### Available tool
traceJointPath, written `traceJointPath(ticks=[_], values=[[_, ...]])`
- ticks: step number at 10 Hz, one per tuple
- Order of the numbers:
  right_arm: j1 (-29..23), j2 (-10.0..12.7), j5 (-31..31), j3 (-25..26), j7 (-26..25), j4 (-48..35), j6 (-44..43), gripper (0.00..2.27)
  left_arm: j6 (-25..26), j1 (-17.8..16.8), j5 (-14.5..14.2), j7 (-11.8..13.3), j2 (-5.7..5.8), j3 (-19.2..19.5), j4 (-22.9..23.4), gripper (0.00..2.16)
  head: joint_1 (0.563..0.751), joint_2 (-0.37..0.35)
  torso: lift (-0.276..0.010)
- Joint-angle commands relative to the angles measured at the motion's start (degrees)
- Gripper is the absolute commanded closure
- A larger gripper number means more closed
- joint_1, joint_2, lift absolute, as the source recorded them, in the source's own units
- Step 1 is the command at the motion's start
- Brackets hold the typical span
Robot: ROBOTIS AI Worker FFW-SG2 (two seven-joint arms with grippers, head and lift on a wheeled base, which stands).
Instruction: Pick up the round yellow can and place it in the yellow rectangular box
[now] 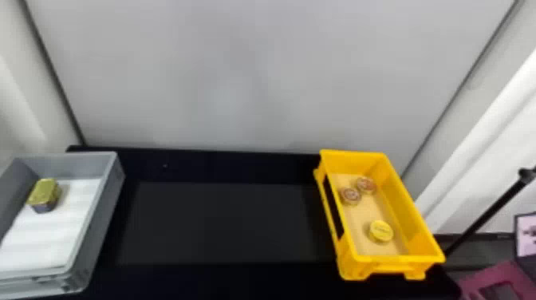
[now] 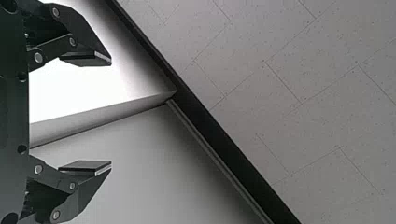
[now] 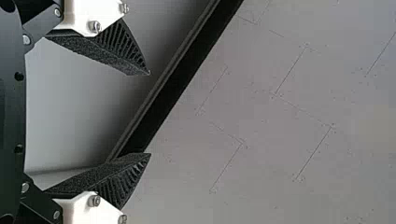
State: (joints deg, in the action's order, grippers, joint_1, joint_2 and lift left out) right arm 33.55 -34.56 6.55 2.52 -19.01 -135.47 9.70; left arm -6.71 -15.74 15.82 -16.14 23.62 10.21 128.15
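Head view: yellow can (image 1: 381,231) in box (image 1: 400,207) (lettering illegible)

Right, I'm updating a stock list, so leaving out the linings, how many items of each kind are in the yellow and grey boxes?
Round yellow can: 1
Round reddish-topped items: 2
Boxy gold-topped item: 1
Total: 4

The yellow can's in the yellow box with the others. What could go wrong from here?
Perhaps two things. The yellow can is already inside the yellow box, so another grab might needlessly disturb it. And if the open right claw reached in, it could catch the raised walls or bump the two reddish cans sitting close together.
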Motion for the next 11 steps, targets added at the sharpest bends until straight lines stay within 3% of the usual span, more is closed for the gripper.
traceJointPath(ticks=[1,5,11], values=[[1.1,0.0,0.2,-1.8,0.1,1.0,0.0,0.22,-1.0,0.6,0.0,-0.5,-0.23,0.1,-0.6,0.45,0.694,-0.169,0.000],[2.0,0.6,0.2,-5.1,-0.1,2.8,-0.1,0.22,-4.3,0.5,0.0,-2.2,-0.06,0.3,-2.4,0.45,0.694,-0.169,0.000],[1.4,1.6,0.7,-6.3,-0.8,4.4,-1.5,0.23,-4.9,1.9,-0.2,-2.9,-0.06,0.7,-2.6,0.45,0.694,-0.169,0.000]])
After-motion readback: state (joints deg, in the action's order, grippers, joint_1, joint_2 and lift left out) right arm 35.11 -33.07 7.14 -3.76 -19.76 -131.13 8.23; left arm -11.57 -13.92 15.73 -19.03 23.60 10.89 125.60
